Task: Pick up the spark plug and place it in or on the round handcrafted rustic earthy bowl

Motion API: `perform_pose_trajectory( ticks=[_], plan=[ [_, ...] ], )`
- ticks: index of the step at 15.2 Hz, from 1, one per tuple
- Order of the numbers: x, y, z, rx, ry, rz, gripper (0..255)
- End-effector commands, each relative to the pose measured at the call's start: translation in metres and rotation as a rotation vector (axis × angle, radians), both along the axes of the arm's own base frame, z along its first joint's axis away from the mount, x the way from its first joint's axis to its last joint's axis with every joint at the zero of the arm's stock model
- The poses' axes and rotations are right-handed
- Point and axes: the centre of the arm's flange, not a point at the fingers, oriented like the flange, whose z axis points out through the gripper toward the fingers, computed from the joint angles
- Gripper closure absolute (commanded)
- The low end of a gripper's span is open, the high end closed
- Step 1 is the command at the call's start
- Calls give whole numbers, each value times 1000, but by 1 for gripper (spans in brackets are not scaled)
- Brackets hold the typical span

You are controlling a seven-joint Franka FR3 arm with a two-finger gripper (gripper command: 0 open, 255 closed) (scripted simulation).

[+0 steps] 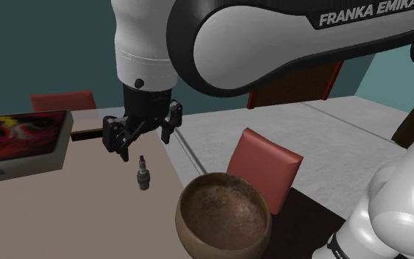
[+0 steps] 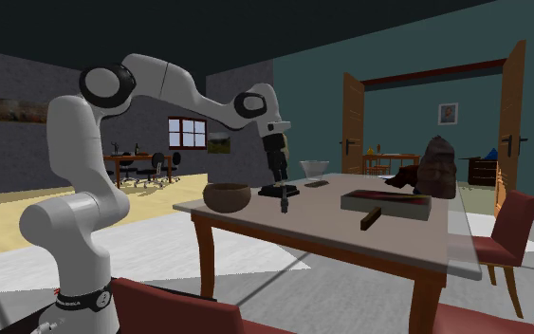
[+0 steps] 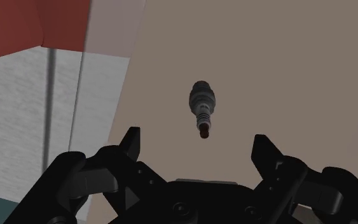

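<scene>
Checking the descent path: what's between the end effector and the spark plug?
Nothing. In the wrist view the stretch from open end effector to spark plug is bare.

grey spark plug (image 3: 202, 105), speckled brown bowl (image 1: 223, 215)

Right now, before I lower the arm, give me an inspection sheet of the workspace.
Surface: tan table.
Job's things: spark plug standing upright, untouched; brown bowl near it, nothing inside.
Clutter: flat red-and-black box toward the shoulder view's left.
Grippers: gripper open, above the plug, holding nothing.
Cables: nothing seen.
Surroundings: red chair beside the table, teal wall.
</scene>
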Motion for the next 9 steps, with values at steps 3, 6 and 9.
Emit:
perform_pose_trajectory(
  ticks=[3, 6, 9],
  plan=[
    [7, 9, -14, -1, -5, -4, 0],
    [10, 8, -29, -1, -5, -4, 0],
    [12, 8, -38, -1, -5, -4, 0]
  ],
)
